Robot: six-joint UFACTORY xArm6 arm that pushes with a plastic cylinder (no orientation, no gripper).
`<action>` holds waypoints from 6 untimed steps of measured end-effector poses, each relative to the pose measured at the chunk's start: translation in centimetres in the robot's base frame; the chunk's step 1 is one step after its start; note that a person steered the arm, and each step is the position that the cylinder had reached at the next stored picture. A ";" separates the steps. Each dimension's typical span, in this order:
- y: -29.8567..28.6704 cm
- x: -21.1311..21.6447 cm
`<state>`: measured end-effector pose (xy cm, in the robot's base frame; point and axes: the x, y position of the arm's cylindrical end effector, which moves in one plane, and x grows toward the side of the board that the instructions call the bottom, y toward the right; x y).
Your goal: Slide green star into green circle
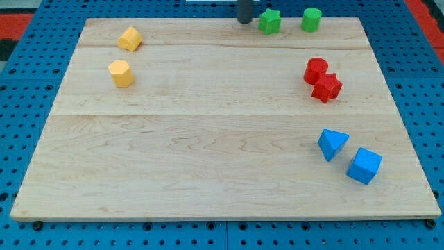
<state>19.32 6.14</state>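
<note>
The green star point(270, 21) lies at the view's top, right of centre, on the wooden board point(208, 153). The green circle point(311, 19) stands a short gap to its right, not touching it. My tip point(244, 21) is at the board's top edge, just left of the green star, close to it; contact cannot be made out. Only the rod's lower end shows.
A red circle point(316, 71) and a red star point(327, 88) touch each other at the right. A blue triangle point(332, 144) and a blue cube point(364, 165) lie lower right. Two yellow blocks point(129, 38) point(121, 73) sit upper left.
</note>
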 end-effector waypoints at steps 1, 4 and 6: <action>6.1 2.7; 21.5 6.1; 18.5 3.2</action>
